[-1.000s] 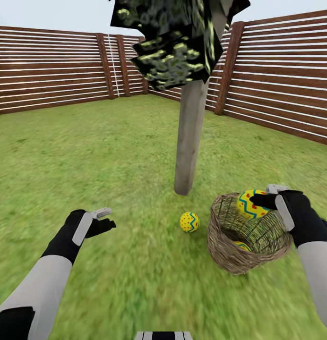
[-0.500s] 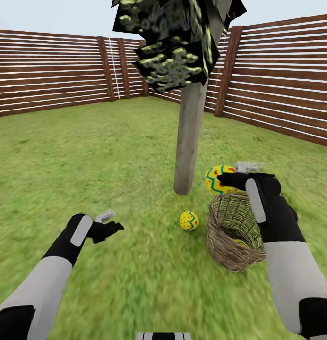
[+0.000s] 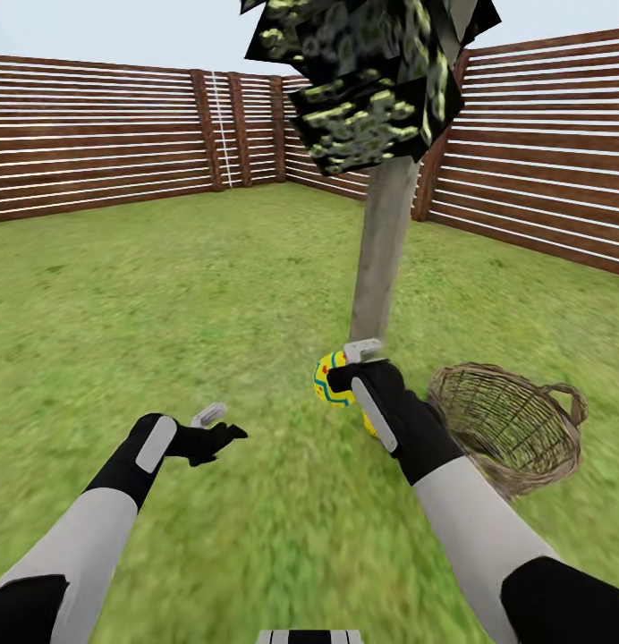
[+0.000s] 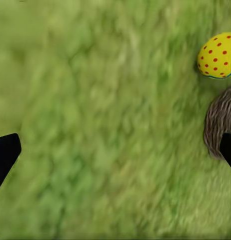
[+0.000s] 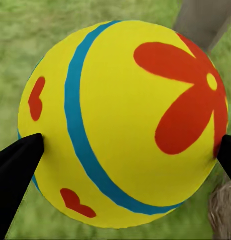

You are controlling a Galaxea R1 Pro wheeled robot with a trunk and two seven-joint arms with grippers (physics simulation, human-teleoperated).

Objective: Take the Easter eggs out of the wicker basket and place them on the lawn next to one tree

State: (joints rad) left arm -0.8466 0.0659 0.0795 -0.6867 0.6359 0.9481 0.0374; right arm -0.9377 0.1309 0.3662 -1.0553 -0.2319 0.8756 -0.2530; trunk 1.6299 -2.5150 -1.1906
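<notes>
My arms are pale grey tubes, black at the upper sleeves and black again at the wrists. Each wrist carries a light grey oblong panel. My left end effector [image 3: 213,429] and right end effector [image 3: 343,374] have black fingers with a small grey block beside them.

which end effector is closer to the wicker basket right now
Right. The right end effector holds an Easter egg just beside the wicker basket, near the tree; the left end effector hovers farther off over the lawn.

Lawn [image 3: 166,295]: basket [image 3: 511,429], tree trunk [image 3: 381,259], egg [image 4: 217,55].
</notes>
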